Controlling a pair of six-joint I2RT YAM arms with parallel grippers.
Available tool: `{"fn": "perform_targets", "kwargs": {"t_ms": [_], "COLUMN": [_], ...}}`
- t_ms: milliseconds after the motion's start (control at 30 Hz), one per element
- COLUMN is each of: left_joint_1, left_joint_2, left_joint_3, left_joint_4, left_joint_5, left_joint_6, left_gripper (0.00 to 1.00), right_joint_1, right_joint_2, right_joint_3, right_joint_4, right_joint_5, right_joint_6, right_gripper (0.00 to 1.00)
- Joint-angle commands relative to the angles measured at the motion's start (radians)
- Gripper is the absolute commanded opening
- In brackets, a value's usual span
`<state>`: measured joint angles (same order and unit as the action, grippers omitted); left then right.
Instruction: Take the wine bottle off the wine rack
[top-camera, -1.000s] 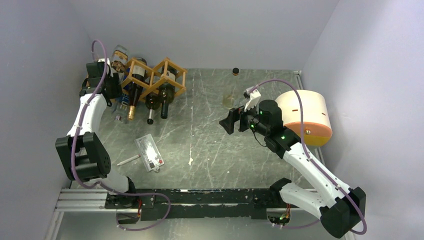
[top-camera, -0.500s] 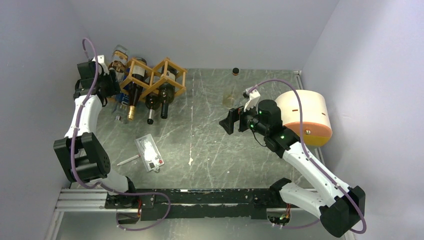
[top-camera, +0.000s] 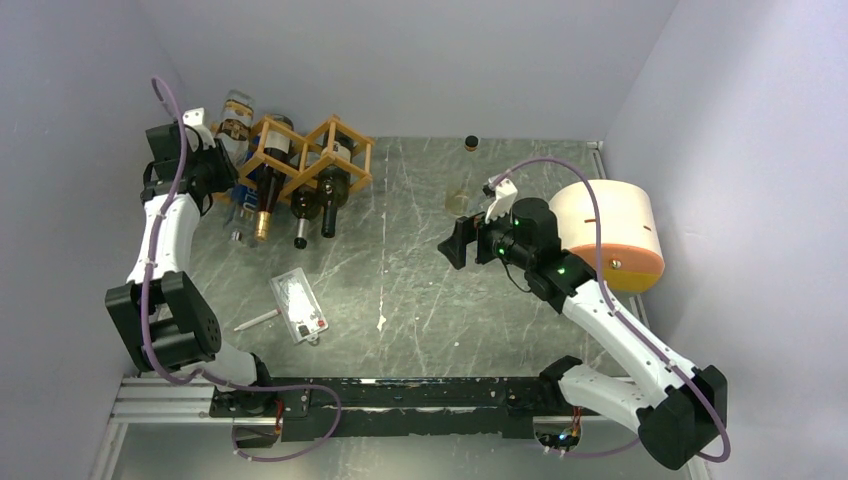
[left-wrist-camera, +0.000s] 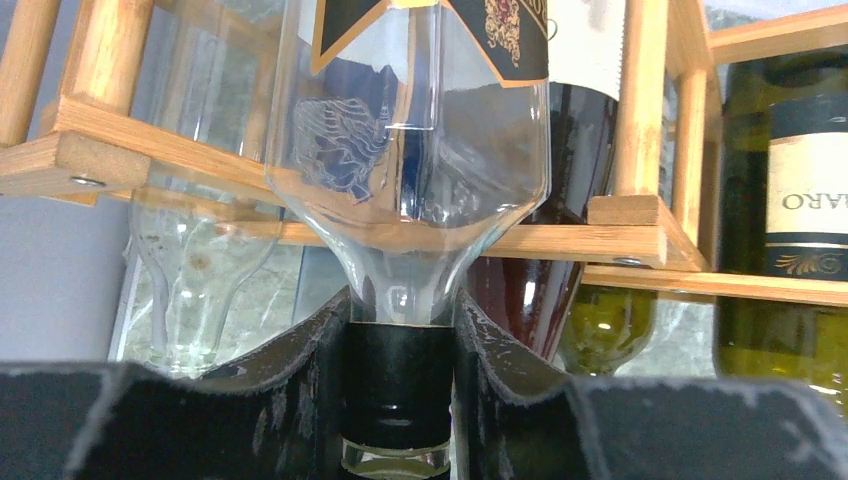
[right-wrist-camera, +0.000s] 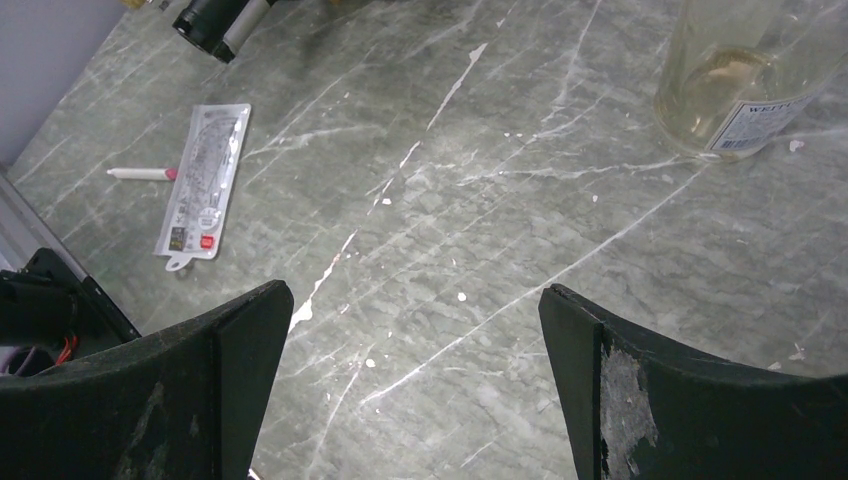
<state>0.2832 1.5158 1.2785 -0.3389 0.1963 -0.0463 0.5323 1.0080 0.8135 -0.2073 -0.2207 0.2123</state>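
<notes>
Left wrist view: left hand (left-wrist-camera: 398, 400) was clamped on the black-capped neck of the clear glass wine bottle (left-wrist-camera: 410, 150), pads tight on the capsule. The bottle body lay between the posts of the orange-brown wooden open-frame wine rack (left-wrist-camera: 640, 110), neck pointing out toward the camera. Top view only showed that arm at the rack's left end; the wrist hid the grip.

Crowding it in the rack:
- dark red bottle with white label (left-wrist-camera: 590, 60), just right
- green glass bottle with dark label (left-wrist-camera: 790, 200), next cell over
- empty clear bottle (left-wrist-camera: 190, 280), to the left

Right hand (right-wrist-camera: 410, 295) was spread wide, holding nothing, above the grey-green marbled surface (top-camera: 420, 300), well apart from the rack. Its view showed the flat clear plastic packet (right-wrist-camera: 203, 180), the white pen (right-wrist-camera: 140, 173) beside it and the pale upright glass bottle (right-wrist-camera: 740, 80). The cream-and-orange cylinder (top-camera: 610, 235) sat beside the right arm.
</notes>
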Motion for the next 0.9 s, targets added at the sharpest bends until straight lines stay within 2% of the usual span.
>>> {"fn": "perform_targets", "kwargs": {"t_ms": [0,100,433,733,867], "left_joint_1": [0.037,0.057,0.108,0.154,0.172], "left_joint_2": [-0.063,-0.074,-0.109,-0.122,-0.161], "left_joint_3": [0.000,0.011,-0.010,-0.137,-0.219], "left_joint_4": [0.018,0.007,0.059,0.245,0.402], "left_joint_5": [0.035,0.070,0.284,0.568,0.660], "left_joint_6": [-0.082,-0.122,-0.304,-0.540,-0.661], "left_gripper": [0.17,0.08,0.07,0.07,0.07], "right_joint_1": [0.005,0.005,0.004,0.004,0.005], "right_joint_2": [0.007,0.004,0.003,0.000,0.001], "right_joint_3": [0.044,0.049,0.077,0.074,0.070], "right_joint_4": [-0.020,-0.023,-0.038,-0.027,-0.028], "right_joint_5": [-0.002,0.006,-0.013,-0.038,-0.037], "right_joint_6": [-0.002,0.001,0.035,0.070,0.075], "right_gripper": [1.00,1.00,1.00,1.00,1.00]}}
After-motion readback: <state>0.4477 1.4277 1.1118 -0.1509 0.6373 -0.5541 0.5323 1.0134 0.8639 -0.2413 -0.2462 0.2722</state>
